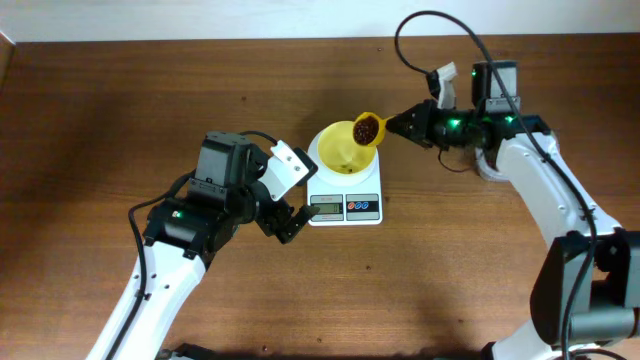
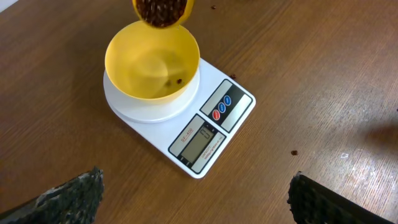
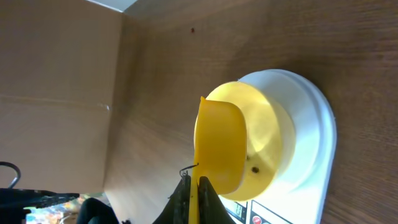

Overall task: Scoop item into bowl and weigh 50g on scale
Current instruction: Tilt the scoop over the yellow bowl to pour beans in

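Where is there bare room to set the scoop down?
Bare table in front of the scale, between the two arms; also the far-left stretch beyond the left gripper. Crowded: the bowl, with scoop and right gripper over its far-right rim; left gripper close by the scale's near-left corner.

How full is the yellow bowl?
Nearly empty: the bowl shows bare bottom, only a couple of beans; the loaded scoop hangs above.

Pale yellow bowl [image 2: 134, 62] upright on white scale [image 2: 205, 134], perhaps two beans [image 2: 178, 80] inside
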`<state>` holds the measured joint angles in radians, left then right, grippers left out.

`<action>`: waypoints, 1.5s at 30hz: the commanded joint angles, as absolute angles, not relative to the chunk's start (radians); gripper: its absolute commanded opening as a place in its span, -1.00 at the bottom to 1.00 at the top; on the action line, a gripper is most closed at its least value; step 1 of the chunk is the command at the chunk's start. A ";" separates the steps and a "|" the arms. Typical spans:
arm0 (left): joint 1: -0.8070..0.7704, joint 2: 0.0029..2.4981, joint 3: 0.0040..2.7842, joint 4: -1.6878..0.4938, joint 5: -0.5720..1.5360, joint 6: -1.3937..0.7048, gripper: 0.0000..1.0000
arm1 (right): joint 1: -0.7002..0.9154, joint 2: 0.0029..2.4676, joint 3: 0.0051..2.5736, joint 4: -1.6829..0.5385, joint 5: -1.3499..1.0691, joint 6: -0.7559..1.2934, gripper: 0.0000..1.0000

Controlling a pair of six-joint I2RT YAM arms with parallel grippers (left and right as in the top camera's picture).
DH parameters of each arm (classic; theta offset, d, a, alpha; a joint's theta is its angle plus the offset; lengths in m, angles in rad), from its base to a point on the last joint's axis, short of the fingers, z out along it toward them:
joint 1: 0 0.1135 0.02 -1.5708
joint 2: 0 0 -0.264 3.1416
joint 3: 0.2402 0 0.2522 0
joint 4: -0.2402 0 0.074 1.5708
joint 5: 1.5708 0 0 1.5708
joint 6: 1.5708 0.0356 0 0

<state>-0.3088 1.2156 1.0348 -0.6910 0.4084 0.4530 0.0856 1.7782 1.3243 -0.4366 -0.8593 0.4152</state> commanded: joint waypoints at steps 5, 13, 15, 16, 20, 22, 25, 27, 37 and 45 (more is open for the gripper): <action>-0.305 1.206 1.029 -0.690 0.423 0.466 0.97 | 0.112 1.757 1.339 -0.434 -0.808 0.397 -0.92; -0.305 1.206 1.029 -0.689 0.423 0.466 0.98 | 0.112 1.757 1.339 -0.434 -0.754 0.397 -0.92; -0.305 1.206 1.029 -0.689 0.423 0.466 0.98 | 0.112 1.757 1.339 -0.434 -0.749 0.385 -0.92; -0.305 1.206 1.029 -0.689 0.423 0.466 0.98 | 0.113 1.757 1.339 -0.434 -0.748 0.370 -0.92; -0.305 1.206 1.029 -0.689 0.423 0.466 0.97 | 0.133 1.757 1.339 -0.434 -0.717 0.370 -0.92; -0.305 1.206 1.029 -0.689 0.423 0.466 0.97 | 0.152 1.757 1.339 -0.433 -0.680 0.370 -0.92; -0.305 1.206 1.029 -0.689 0.423 0.466 0.98 | 0.172 1.757 1.339 -0.433 -0.664 0.339 -0.92; -0.305 1.206 1.029 -0.689 0.423 0.466 0.97 | 0.177 1.757 1.339 -0.433 -0.661 0.340 -0.92; -0.305 1.206 1.029 -0.689 0.423 0.466 0.97 | 0.179 1.757 1.339 -0.433 -0.657 0.240 -0.92; -0.305 1.206 1.029 -0.689 0.423 0.466 0.98 | 0.179 1.757 1.339 -0.433 -0.657 0.212 -0.92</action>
